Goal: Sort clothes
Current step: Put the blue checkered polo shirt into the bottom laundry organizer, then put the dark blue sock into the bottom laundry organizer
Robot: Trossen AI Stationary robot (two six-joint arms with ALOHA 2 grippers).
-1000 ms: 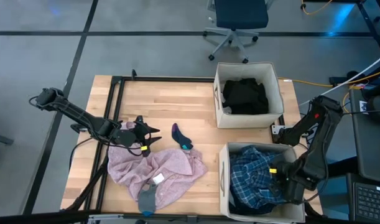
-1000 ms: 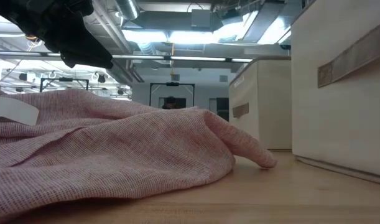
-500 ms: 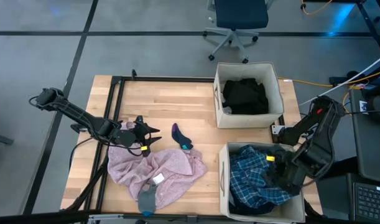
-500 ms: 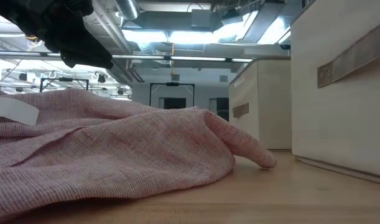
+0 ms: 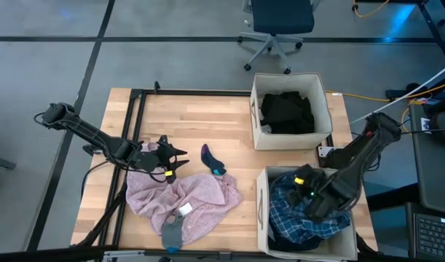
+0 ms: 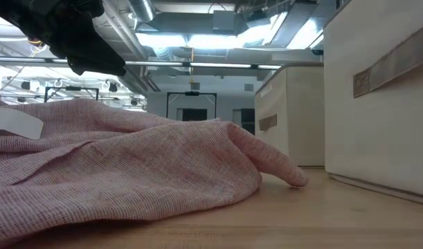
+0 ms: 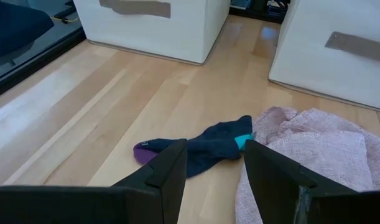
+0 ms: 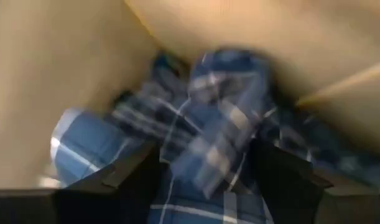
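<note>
A pale pink garment (image 5: pixel 182 200) with a white tag (image 5: pixel 186 209) lies crumpled on the table's near left part. A navy sock (image 5: pixel 213 160) with a purple toe lies just beyond it, and a grey sock (image 5: pixel 171 233) lies at its near edge. My left gripper (image 5: pixel 171 161) hangs open above the pink garment's far edge, clear of it, pointing at the navy sock (image 7: pixel 208 143). My right gripper (image 5: pixel 304 191) is open above the blue plaid garment (image 8: pixel 214 112), which lies in the near bin (image 5: pixel 260 211).
The far bin (image 5: pixel 255 109) holds black clothes (image 5: pixel 288 113). Both beige bins stand on the table's right side, with a narrow gap between them. Bare wood shows at the far left and centre (image 5: pixel 200 120). An office chair (image 5: pixel 277 22) stands beyond the table.
My right gripper has swung over the near bin toward the table's left and slightly toward the far edge, and its wrist has turned. The left arm and the clothes on the table have stayed as they were.
</note>
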